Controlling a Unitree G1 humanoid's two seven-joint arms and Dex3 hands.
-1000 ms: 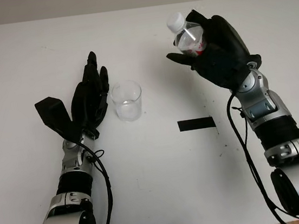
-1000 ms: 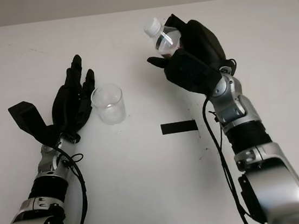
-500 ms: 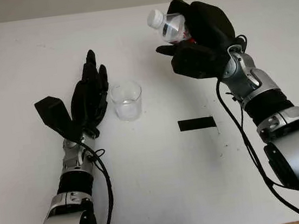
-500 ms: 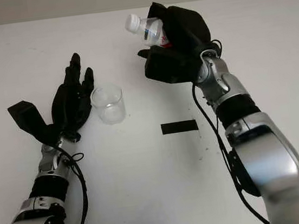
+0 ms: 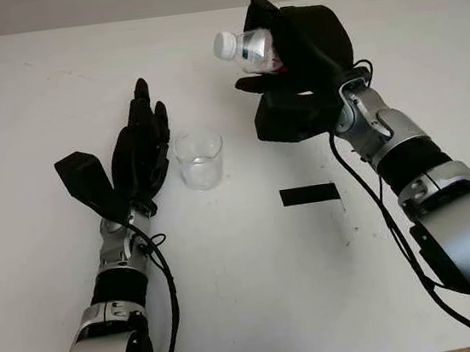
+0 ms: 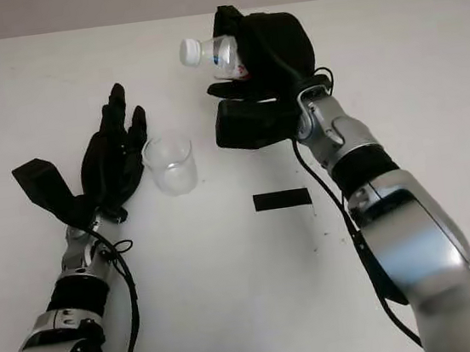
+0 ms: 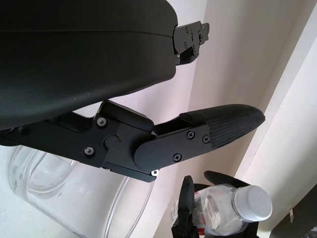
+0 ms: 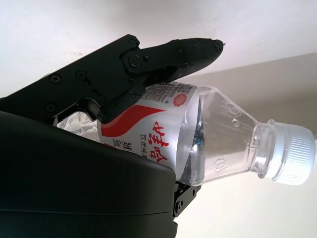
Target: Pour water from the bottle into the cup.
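Bottle: your right hand (image 5: 302, 56) grips the bottle (image 5: 252, 49) raised above the table (image 5: 250, 294); within the last second it has swung leftward and tipped nearly sideways, neck toward the cup (image 5: 199, 158).
Cap: the white cap (image 8: 293, 154) is on, so you cannot pour yet.
Cup: upright, unmoved, well short of the bottle's mouth.
Left hand: your left hand (image 5: 140, 149) waits open just beside the cup.

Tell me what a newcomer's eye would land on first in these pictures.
First, the right robot hand, raised over the table's far middle and gripping a capped water bottle tipped toward the robot's left. Next, the clear cup standing on the white table, with the open left robot hand close beside it. A black tape strip lies on the table nearer the robot.
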